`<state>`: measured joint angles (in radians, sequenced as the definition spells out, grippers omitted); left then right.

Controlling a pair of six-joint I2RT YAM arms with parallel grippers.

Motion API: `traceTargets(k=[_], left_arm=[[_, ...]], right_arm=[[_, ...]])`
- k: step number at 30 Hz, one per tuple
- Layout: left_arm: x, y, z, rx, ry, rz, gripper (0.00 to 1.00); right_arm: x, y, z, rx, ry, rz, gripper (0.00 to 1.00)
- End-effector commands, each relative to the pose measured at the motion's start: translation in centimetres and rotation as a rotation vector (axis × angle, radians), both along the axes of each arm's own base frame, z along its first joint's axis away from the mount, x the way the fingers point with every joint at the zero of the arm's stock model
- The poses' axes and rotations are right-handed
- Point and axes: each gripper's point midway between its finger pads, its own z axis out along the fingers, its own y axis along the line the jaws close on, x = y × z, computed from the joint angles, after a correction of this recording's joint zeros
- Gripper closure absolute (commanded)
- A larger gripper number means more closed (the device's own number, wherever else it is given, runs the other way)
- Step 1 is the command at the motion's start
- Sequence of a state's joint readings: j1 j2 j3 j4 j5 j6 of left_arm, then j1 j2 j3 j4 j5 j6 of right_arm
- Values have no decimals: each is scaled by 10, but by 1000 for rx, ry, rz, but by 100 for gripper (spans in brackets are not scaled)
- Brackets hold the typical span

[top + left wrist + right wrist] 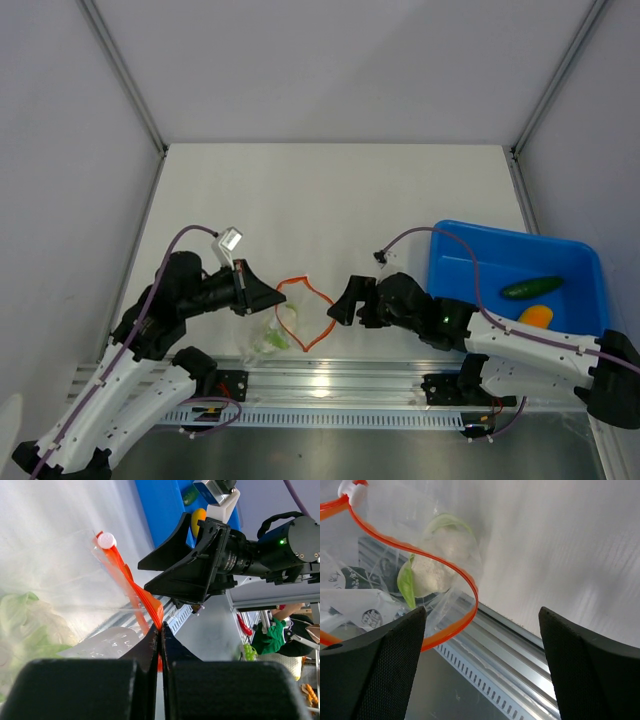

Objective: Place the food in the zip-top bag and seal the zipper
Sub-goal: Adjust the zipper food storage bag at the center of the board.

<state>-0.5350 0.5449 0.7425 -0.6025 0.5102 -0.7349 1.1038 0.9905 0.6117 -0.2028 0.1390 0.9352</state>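
Note:
The zip-top bag (258, 345) lies near the table's front edge with its mouth held open. Its orange-red zipper (300, 280) forms a loop. The pale green-white leafy lump (272, 338) is inside the bag and also shows in the right wrist view (437, 570). My left gripper (160, 629) is shut on the zipper (145, 597) at the mouth's left side. My right gripper (482, 611) is open and empty, just right of the mouth, with the zipper (470, 582) in front of it. The dark green cucumber (532, 287) and the yellow-orange fruit (536, 317) lie in the blue tray.
The blue tray (470, 255) stands at the right, behind my right arm. A metal rail (330, 385) runs along the table's front edge below the bag. A white zipper slider (106, 540) sits at the far end of the strip.

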Motion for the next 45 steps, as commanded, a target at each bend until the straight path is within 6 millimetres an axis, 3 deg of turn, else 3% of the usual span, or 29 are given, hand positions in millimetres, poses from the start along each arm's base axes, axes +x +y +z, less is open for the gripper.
traceTargets(k=[1,7,8,12,14,17,20,25,26,27,29,30,32,33,35,36,39,40,45], left_arm=[[-3,-5,6,-49,-14,-23,99],[-5,-6,12,-66,-7,-26,100],[-5,-6,11,-53,-7,-30,99],[-2,-5,12,-41,-13,-22,99],[-2,-7,11,-49,-8,-25,100],[-2,-5,7,-40,-6,-18,99],[-2,-1,4,-13,-7,-7,99],[1,2,6,30,-16,0,99],[1,2,10,28,-24,-1,99],[1,2,14,27,-32,-2,99],[0,3,20,20,-46,1,100],[-2,4,28,7,-62,-1,99],[-7,6,42,-18,-98,-4,99],[-8,7,49,-26,-116,-1,99],[-9,11,52,-20,-142,10,99],[-8,13,51,-11,-147,21,99],[-1,13,22,43,-88,38,99],[0,12,4,64,-40,35,99],[5,4,-14,54,-5,18,99]], right_arm=[[9,8,20,62,-8,-39,6],[5,26,6,20,87,2,14],[4,30,6,31,90,16,21],[3,39,-5,13,76,76,29],[4,41,-9,-4,70,93,39],[7,40,-6,-18,45,104,89],[12,39,6,-29,-14,127,100],[20,33,51,-42,-149,145,100],[20,30,56,-52,-162,152,100],[21,32,78,-23,-196,159,100],[19,30,90,-43,-229,199,100],[19,32,111,-21,-261,208,100],[15,30,127,-27,-285,231,100],[15,31,144,-9,-318,241,100],[11,30,154,0,-338,257,100],[10,29,157,5,-343,262,100],[15,27,146,-9,-315,262,100],[11,28,138,-10,-293,286,100],[11,36,107,-53,-224,322,100]])
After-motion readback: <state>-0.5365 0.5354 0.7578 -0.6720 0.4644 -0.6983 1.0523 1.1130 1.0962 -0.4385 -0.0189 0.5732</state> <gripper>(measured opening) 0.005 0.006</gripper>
